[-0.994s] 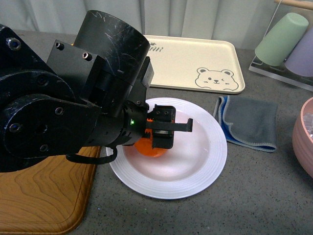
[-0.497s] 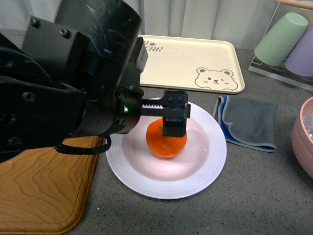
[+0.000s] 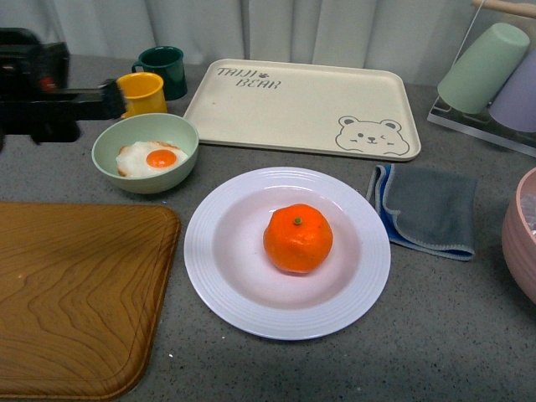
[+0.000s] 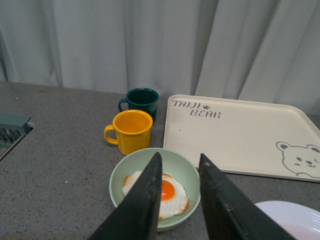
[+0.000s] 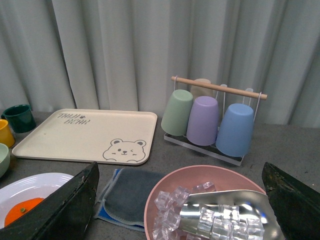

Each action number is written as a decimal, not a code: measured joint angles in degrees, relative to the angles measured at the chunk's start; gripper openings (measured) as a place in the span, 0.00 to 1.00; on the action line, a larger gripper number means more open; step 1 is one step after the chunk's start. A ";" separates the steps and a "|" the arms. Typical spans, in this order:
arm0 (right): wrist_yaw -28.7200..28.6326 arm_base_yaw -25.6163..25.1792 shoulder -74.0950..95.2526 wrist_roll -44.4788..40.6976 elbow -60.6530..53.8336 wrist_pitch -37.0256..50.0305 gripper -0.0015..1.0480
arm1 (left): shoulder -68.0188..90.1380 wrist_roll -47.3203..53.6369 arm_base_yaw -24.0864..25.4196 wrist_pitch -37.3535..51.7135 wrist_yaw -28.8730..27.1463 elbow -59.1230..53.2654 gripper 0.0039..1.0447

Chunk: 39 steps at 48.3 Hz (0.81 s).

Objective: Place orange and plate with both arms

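Note:
The orange [image 3: 297,239] sits in the middle of the white plate [image 3: 209,276] at the table's centre, and nothing holds it. My left gripper [image 3: 109,99] is nearly shut and empty at the far left, above the pale green bowl and well clear of the plate. In the left wrist view my left gripper [image 4: 179,162] hovers over the bowl, and the plate's edge [image 4: 292,216] shows in a corner. My right gripper [image 5: 180,167] is open wide and empty above the pink bowl. Its view shows the plate [image 5: 37,180] and part of the orange [image 5: 22,211].
A pale green bowl [image 3: 109,138] with a fried egg [image 3: 155,159], a yellow mug [image 3: 142,90] and a green mug [image 3: 165,65] stand back left. The bear-print tray [image 3: 293,105] lies behind the plate. There is a grey cloth [image 3: 427,209] to the right, a pink ice bowl [image 5: 210,169], a cup rack [image 5: 210,120] and a wooden board [image 3: 75,293].
My left gripper opened and let go of the orange on the plate, then the arm pulled back from over the plate to the far left.

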 joint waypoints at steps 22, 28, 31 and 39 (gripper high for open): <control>0.04 0.00 0.00 0.00 0.00 -0.02 0.91 | -32.35 1.03 11.39 -17.07 10.91 -15.65 0.03; 0.04 0.00 0.00 0.00 0.00 -0.02 0.91 | -41.44 1.05 12.81 -26.86 12.20 -15.87 0.03; 0.04 0.00 0.00 0.00 0.00 -0.02 0.91 | -45.53 1.03 13.40 -30.36 12.87 -15.87 0.03; 0.02 0.00 0.00 0.00 0.00 -0.02 0.91 | -55.52 1.07 18.64 -38.69 18.36 -16.66 0.03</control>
